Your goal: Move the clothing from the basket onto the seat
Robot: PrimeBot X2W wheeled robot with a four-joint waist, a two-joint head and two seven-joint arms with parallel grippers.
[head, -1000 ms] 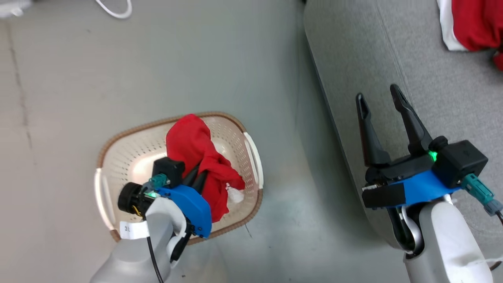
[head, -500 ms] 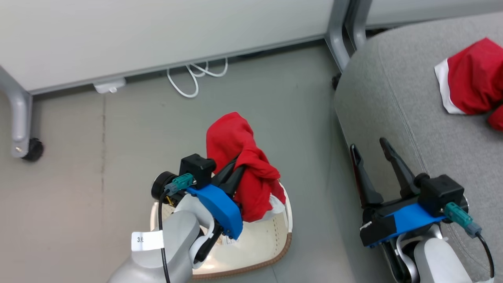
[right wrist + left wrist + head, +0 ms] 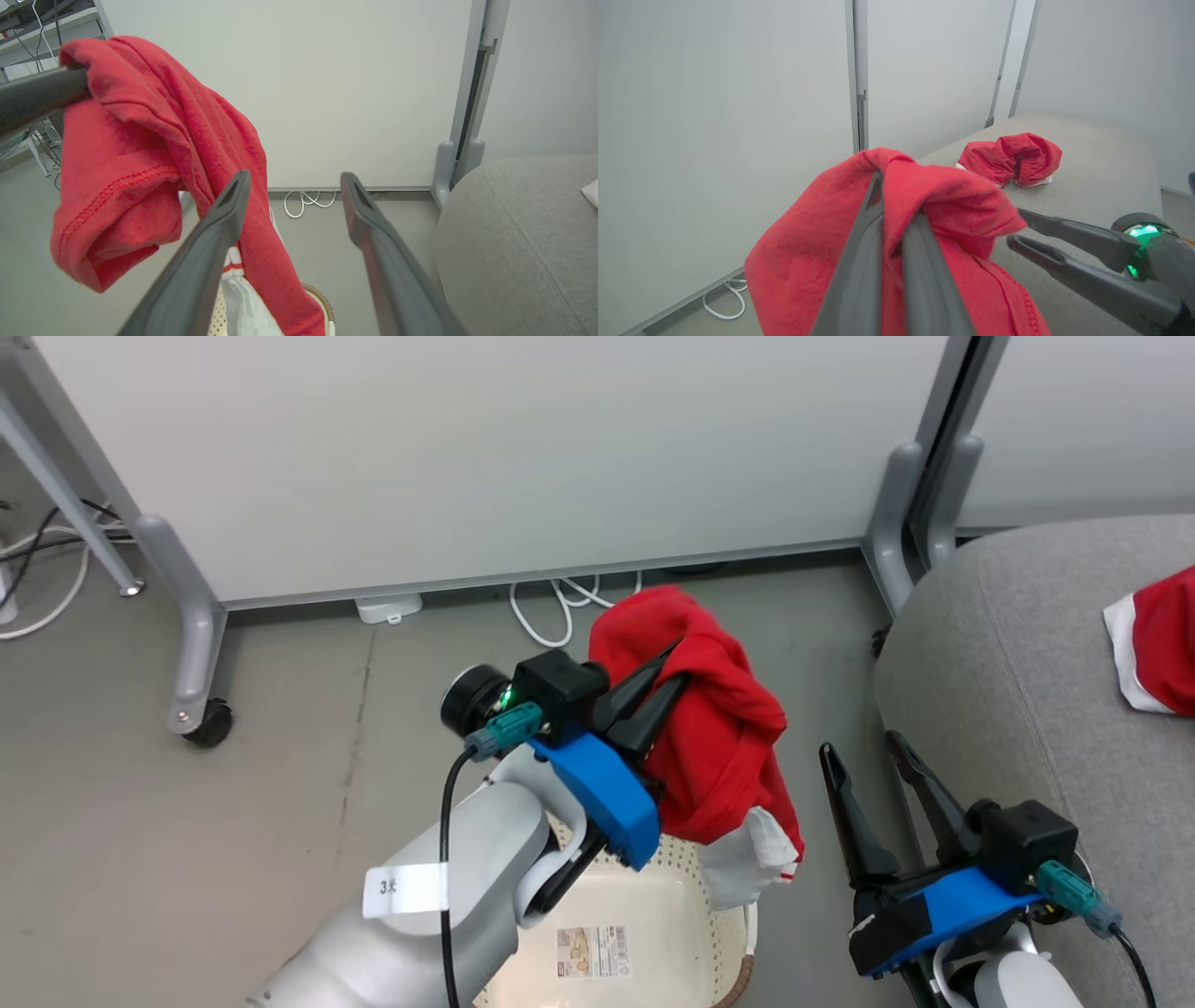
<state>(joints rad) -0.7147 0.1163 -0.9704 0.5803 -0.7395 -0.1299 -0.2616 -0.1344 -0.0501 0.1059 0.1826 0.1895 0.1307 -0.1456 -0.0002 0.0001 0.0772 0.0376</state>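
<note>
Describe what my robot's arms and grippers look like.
The left gripper and right gripper each have two long dark tapered fingers, a blue bracket, a black block and a teal connector. The left forearm is pale grey with a white label and black cable.

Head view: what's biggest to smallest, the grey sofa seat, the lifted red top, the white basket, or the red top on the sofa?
1. light grey woven-fabric sofa seat
2-3. lifted bright red fabric garment and cream perforated plastic basket look alike; garment nearer, basket partly hidden
4. red garment lying on the seat, cropped
</note>
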